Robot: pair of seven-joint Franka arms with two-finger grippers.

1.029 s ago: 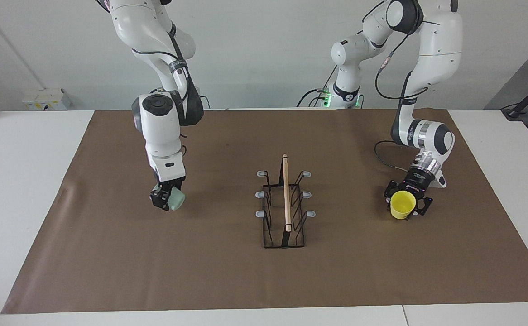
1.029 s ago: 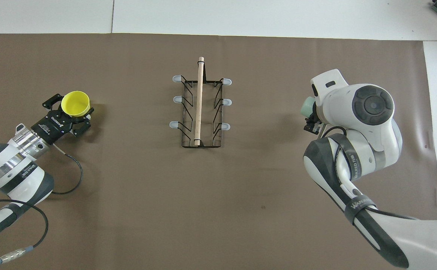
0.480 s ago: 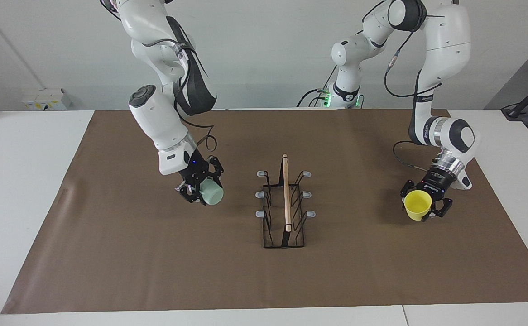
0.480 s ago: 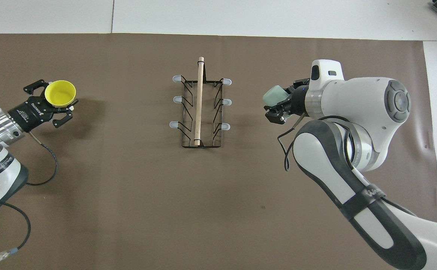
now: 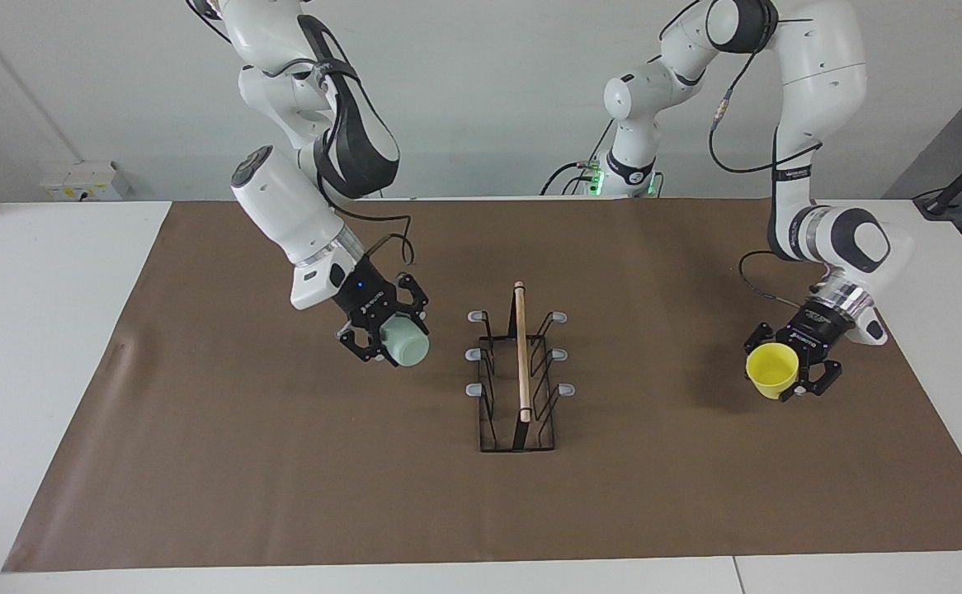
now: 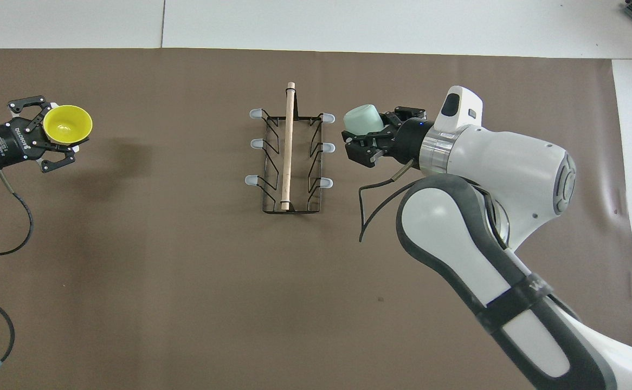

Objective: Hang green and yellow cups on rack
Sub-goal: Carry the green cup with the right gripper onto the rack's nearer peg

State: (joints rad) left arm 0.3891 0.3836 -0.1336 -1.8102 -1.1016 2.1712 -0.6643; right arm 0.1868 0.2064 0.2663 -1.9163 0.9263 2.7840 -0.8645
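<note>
The black wire rack [image 5: 521,373] with a wooden rod on top stands mid-table; it also shows in the overhead view [image 6: 289,157]. Its grey-tipped prongs carry nothing. My right gripper [image 5: 384,337] is shut on the mint green cup [image 5: 405,346] and holds it tilted in the air, close beside the rack's prongs toward the right arm's end, apart from them. The overhead view shows this gripper [image 6: 369,130] and cup [image 6: 361,118] too. My left gripper [image 5: 790,371] is shut on the yellow cup [image 5: 771,368], mouth showing, above the mat toward the left arm's end. The overhead view shows both [image 6: 42,132], [image 6: 66,123].
A brown paper mat [image 5: 283,478] covers most of the white table [image 5: 35,330]. A black cable [image 6: 12,216] hangs from the left wrist. The right arm's big white forearm [image 6: 489,162] hangs over the mat beside the rack.
My right gripper has carried the green cup toward the rack, close to its prongs. My left gripper has moved the yellow cup away from the rack, toward the left arm's end.
</note>
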